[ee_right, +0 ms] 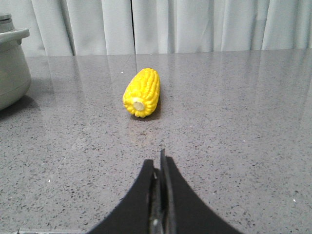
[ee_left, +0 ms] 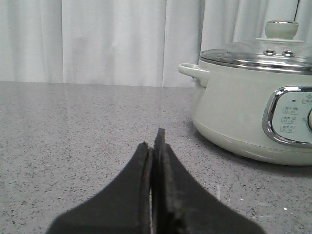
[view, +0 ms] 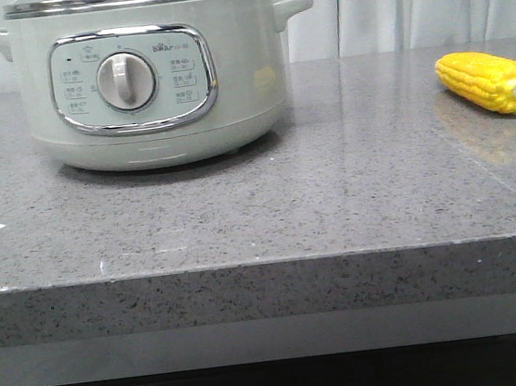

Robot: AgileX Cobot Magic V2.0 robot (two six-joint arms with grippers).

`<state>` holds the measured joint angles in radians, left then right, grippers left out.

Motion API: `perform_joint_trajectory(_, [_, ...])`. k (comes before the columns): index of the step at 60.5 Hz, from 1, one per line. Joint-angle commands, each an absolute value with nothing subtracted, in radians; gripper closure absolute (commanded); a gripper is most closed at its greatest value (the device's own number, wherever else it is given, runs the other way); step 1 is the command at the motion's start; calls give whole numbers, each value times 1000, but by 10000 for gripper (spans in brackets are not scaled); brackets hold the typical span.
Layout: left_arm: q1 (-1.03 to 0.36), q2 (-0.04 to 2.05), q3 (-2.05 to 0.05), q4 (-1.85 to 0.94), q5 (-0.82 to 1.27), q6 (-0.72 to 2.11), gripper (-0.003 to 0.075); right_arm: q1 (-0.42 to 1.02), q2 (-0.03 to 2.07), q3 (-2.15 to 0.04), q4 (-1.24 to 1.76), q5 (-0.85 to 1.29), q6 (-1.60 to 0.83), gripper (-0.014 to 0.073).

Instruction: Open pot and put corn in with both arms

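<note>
The front view shows neither claw, only the pot [view: 147, 80] at the left rear of the grey speckled desk [view: 261, 220] and the corn [view: 489, 81] well apart from it at the right. The pot's top is cut off there; the left wrist view supplies it — a metal-rimmed lid [ee_left: 263, 56] in place, with a pale knob [ee_left: 281, 28] on top and one side handle [ee_left: 193, 72] jutting out. The left claw [ee_left: 153, 141] shows only in that view, its two dark fingers pressed together with nothing between them, hovering low over bare desk beside the pot.

The right wrist view gives the right claw [ee_right: 158, 163], likewise closed on nothing, with the corn lying ahead of it on the desk and the pot's edge off to one side.

The pot is pale grey-green, with a chrome-framed control panel [view: 133, 79] and a white dial [view: 126, 81] at its centre. The corn is bright yellow, rows of kernels running lengthwise — its pale stub end [ee_right: 139, 105] faces the right claw.
</note>
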<state>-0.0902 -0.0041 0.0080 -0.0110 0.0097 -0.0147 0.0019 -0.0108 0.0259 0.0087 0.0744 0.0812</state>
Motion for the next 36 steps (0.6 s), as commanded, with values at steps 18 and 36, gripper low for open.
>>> perform_joint_trajectory(18, [-89, -23, -7, -17, -118, -17, 741, -2, -34, 17, 0, -71, 84, 661])
perform_joint_trajectory(36, [-89, -1, -301, -39, 38, -19, 741, -2, -27, -265, 0, 146, 84, 661])
